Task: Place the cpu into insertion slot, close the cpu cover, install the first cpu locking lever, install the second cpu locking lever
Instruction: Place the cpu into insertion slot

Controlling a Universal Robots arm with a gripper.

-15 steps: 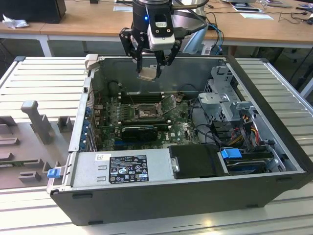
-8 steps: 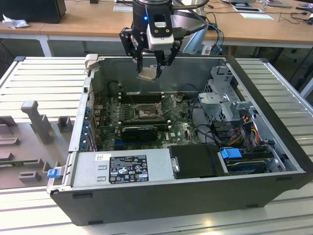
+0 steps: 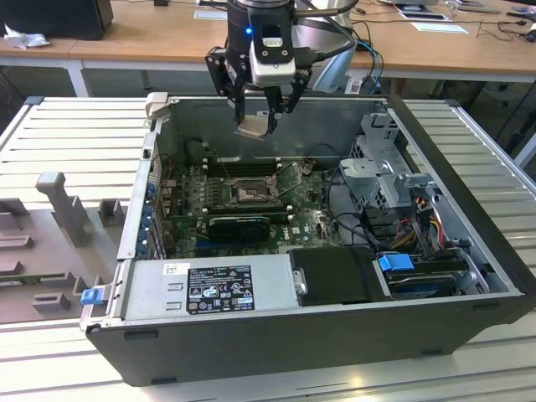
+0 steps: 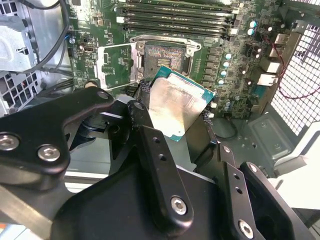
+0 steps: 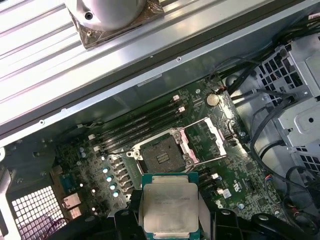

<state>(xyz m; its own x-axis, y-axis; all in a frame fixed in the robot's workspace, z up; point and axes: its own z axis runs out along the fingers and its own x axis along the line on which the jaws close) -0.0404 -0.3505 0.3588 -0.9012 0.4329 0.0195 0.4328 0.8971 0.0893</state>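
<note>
Overhead, the pincer (image 3: 255,119) pinches the cpu (image 3: 254,128) by its edges, well above the open insertion slot (image 3: 249,193).
In the exterior view the computer case (image 3: 276,339) lies on a ribbed metal counter (image 3: 67,134), with a wooden counter (image 3: 151,38) carrying papers behind. In the second wrist view the chip hangs tilted, one corner low; set down like that, I judge it could seat askew and bend the socket's contacts. In the first wrist view the cpu cover (image 5: 202,140) lies flipped open just beside the slot; the chip looks offset from the slot, so it might catch the frame.
</note>
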